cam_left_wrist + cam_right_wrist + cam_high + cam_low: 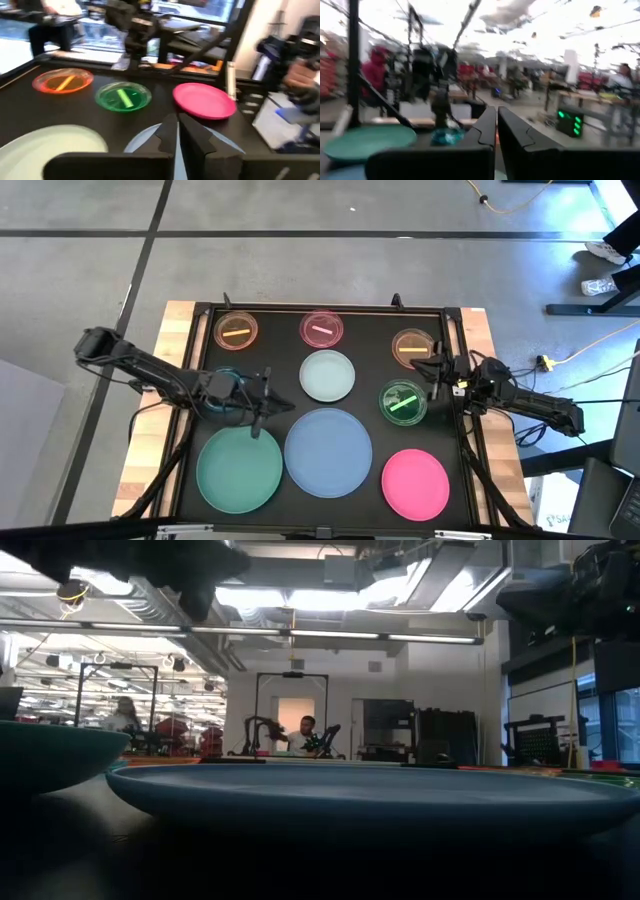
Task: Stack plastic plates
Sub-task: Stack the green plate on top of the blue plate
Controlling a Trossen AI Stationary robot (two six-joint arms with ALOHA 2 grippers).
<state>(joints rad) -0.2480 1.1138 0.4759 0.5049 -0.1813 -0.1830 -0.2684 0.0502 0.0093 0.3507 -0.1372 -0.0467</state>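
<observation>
Nothing stacked yet; my left gripper [262, 402] hangs clenched, empty, at the pale plate's [327, 375] eight o'clock; next, release over it.

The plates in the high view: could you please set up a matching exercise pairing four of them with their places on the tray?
Things:
1. teal plate
2. pink plate
3. small green plate
4. pale plate

Places:
A. front right corner
B. middle, behind the light-blue plate
C. front left corner
D. by the right gripper

Pairs: 1-C, 2-A, 3-D, 4-B
</observation>
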